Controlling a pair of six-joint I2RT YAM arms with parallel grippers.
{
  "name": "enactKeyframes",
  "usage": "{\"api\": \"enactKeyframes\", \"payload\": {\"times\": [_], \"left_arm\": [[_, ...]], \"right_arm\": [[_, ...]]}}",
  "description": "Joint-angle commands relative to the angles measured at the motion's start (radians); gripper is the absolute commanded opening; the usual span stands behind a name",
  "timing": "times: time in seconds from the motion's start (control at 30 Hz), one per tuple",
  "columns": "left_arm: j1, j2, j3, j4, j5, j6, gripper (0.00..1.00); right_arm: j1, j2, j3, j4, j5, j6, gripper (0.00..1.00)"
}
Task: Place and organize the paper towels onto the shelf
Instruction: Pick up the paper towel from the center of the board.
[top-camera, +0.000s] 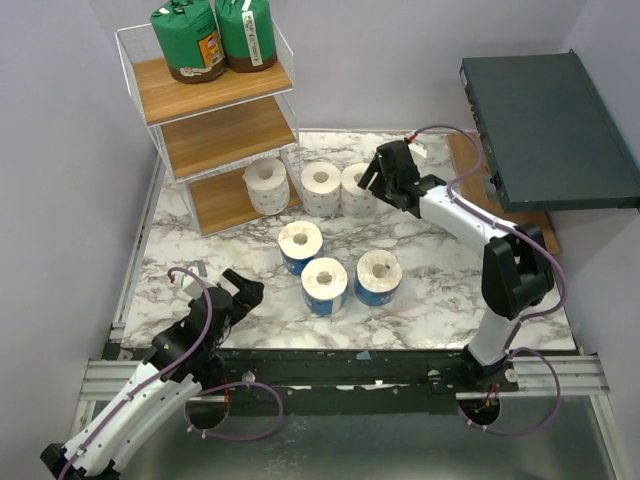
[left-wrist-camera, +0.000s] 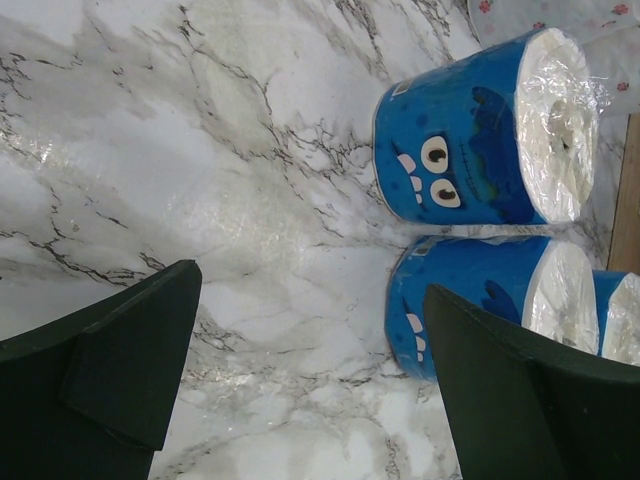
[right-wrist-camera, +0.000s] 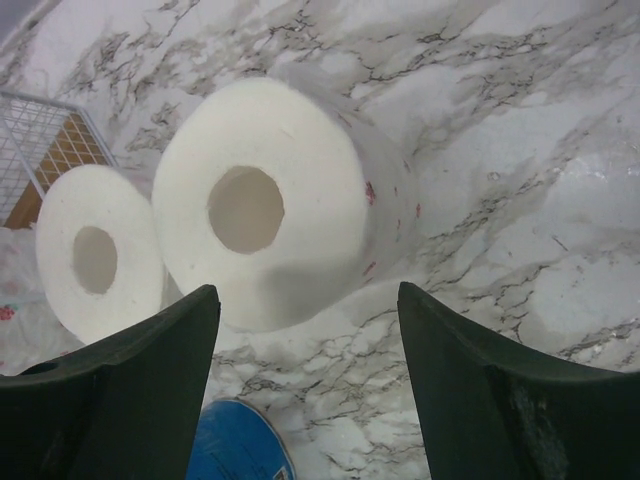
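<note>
Two green-wrapped paper towels (top-camera: 213, 38) stand on the top board of the white wire shelf (top-camera: 225, 135). A white roll (top-camera: 266, 185) stands at the right end of its lowest board. Two more white rolls (top-camera: 321, 188) (top-camera: 355, 192) stand side by side on the marble. My right gripper (top-camera: 372, 180) hovers open just over the right one (right-wrist-camera: 270, 200), with nothing between its fingers (right-wrist-camera: 310, 300). Three blue-printed rolls (top-camera: 300, 245) (top-camera: 325, 285) (top-camera: 378, 277) stand mid-table. My left gripper (top-camera: 250, 290) is open and empty (left-wrist-camera: 310, 290), low over the marble, left of the blue rolls (left-wrist-camera: 470, 140) (left-wrist-camera: 480, 300).
A dark grey flat box (top-camera: 545, 130) overhangs the table's right back corner, above a wooden board. The shelf's middle board (top-camera: 228, 138) is bare. Purple cables loop off both arms. The table's metal rail (top-camera: 340, 370) runs along the near edge.
</note>
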Motion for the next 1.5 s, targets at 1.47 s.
{"api": "enactKeyframes", "payload": {"times": [1.47], "left_arm": [[0.000,-0.002,-0.028,0.055,0.013,0.031,0.99]], "right_arm": [[-0.043,0.183,0.203,-0.123,-0.001,-0.065,0.44]]}}
